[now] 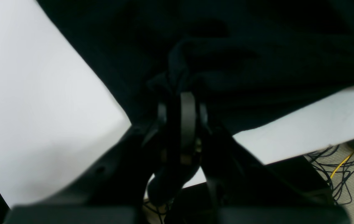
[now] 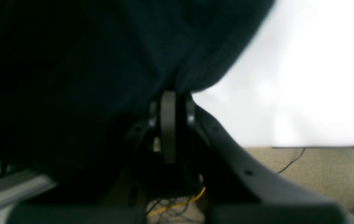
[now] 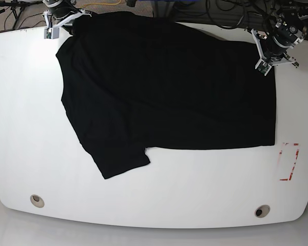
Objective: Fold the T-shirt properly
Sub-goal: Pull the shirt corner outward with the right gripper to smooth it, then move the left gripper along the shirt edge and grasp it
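The black T-shirt [image 3: 164,87] lies spread on the white table [image 3: 205,184], a sleeve pointing to the front left; no lettering shows. My left gripper [image 3: 263,62] is at the shirt's far right corner. In the left wrist view it [image 1: 181,93] is shut on a bunched fold of the shirt [image 1: 257,46] near the table's edge. My right gripper [image 3: 71,21] is at the shirt's far left corner. In the right wrist view it [image 2: 172,91] is shut on the shirt's edge [image 2: 71,62], which hangs dark over most of that view.
A red outlined mark [image 3: 289,161] is on the table at the right. Two round holes [image 3: 37,200] [image 3: 262,210] sit near the front edge. Loose black and yellow cables [image 1: 345,161] lie on the floor beyond the table's far edge.
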Tool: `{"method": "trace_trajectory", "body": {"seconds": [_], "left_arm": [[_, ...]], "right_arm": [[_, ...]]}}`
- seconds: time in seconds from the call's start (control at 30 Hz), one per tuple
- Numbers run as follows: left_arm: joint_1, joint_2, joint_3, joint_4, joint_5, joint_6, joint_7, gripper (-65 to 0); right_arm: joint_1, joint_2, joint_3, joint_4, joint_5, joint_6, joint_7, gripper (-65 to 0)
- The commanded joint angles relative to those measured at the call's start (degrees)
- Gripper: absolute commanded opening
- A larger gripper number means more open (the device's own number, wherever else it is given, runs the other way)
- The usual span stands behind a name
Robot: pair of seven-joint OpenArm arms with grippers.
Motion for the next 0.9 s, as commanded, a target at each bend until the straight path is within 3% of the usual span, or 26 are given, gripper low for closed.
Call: {"method": "trace_trajectory", "body": {"seconds": [0.0, 0.27, 0.87], "left_arm": [[0.16, -0.59, -0.33, 0.79, -0.14, 0.04, -0.67, -65.0], [-0.98, -0.33, -0.77, 1.23, -0.67, 0.04, -0.67, -65.0], [-7.31, 1.08, -4.29, 1.32, -0.75, -0.05, -0.67, -65.0]], "right_arm": [[-1.88, -0.19, -0.12, 3.03, -0.17, 0.49, -0.66, -63.6], [-2.58, -0.45, -0.91, 8.65, -0.25, 0.40, -0.66, -63.6], [2.08, 1.66, 1.73, 8.74, 0.19, 0.49, -0.66, -63.6]]}}
